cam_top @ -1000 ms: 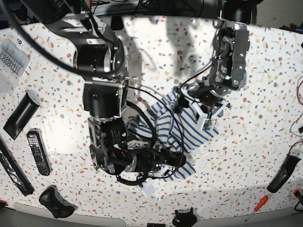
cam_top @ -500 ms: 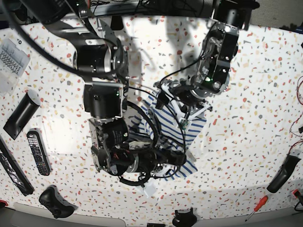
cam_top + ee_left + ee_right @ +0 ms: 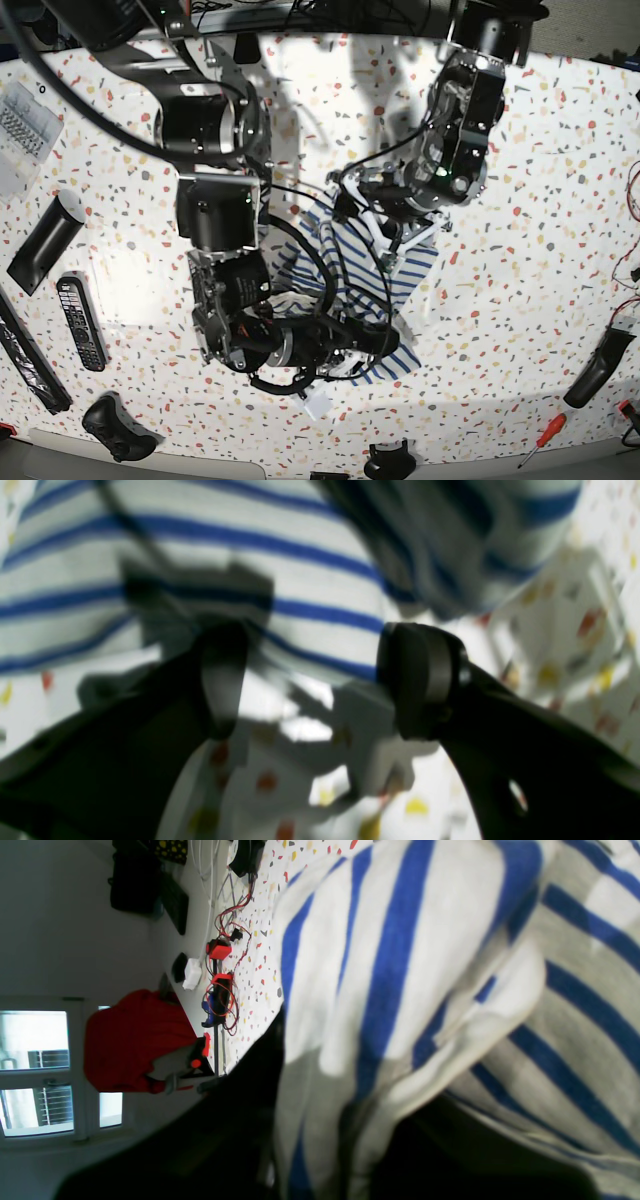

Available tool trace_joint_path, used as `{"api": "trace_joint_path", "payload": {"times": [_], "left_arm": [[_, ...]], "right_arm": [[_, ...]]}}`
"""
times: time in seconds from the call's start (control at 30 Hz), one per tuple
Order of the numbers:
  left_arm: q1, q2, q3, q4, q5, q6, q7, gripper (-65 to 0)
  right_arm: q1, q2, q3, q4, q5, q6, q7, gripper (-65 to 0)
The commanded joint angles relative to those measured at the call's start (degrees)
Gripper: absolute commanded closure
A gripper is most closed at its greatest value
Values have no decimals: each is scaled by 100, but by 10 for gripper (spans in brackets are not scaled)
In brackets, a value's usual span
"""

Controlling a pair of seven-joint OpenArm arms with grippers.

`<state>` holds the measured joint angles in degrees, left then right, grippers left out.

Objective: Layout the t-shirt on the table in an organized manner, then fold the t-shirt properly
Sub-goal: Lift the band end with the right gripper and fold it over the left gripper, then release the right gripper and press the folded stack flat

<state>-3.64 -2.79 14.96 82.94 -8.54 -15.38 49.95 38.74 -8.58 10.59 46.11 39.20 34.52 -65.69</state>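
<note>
The t-shirt, white with blue stripes, lies bunched in a heap at the middle of the table. My left gripper is open just above the table, its dark fingers straddling the shirt's near edge without closing on it. From the base view the left gripper hangs over the heap's upper end. My right gripper is shut on the t-shirt at the heap's lower end. The right wrist view is filled with striped cloth draped over the dark fingers.
A remote, a black bar and a game controller lie at the left. A white parts tray sits far left. A red screwdriver and a black handle lie at the right. Cables loop over the shirt.
My left arm has swung left from the shirt's right side to above its upper end, staying open. The cloth bunched up narrower. The right gripper kept its hold and place.
</note>
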Motion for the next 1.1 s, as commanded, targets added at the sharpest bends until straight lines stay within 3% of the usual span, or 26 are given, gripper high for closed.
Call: {"api": "trace_joint_path", "payload": {"times": [0.0, 0.13, 0.4, 0.53, 0.57, 0.73, 0.83, 0.87, 1.0, 1.07], "left_arm": [[-66, 4, 4, 236, 90, -26, 199, -417], [-63, 4, 4, 907, 258, -24, 822, -417], [-33, 4, 4, 1880, 302, -24, 986, -417], [-15, -15, 2, 1910, 1086, -20, 1755, -417], [4, -63, 2, 1910, 1338, 55, 1878, -417], [195, -509, 4, 1910, 2494, 1458, 1908, -417], [254, -758, 2, 1910, 2559, 1740, 1906, -417], [254, -811, 4, 1910, 2557, 1759, 1906, -417], [251, -866, 4, 1910, 2542, 1757, 1891, -417], [251, -870, 4, 1910, 2450, 1757, 1845, -417]], "right_arm": [[254, -42, -11, 81, 151, 85, 57, 0], [313, -42, -13, 79, 153, 83, 57, 0], [313, -42, -13, 79, 151, 83, 57, 0], [310, -42, -13, 79, 151, 83, 55, 0], [310, -42, -13, 81, 151, 83, 55, 0], [308, -42, -15, 79, 153, 111, 55, 0], [297, -42, -20, 79, 164, 127, 55, 0], [295, -42, -20, 79, 175, 127, 52, -22], [297, -42, -166, 79, 203, 125, 55, -229], [295, -42, -402, 79, 380, 122, 52, -257]]}}
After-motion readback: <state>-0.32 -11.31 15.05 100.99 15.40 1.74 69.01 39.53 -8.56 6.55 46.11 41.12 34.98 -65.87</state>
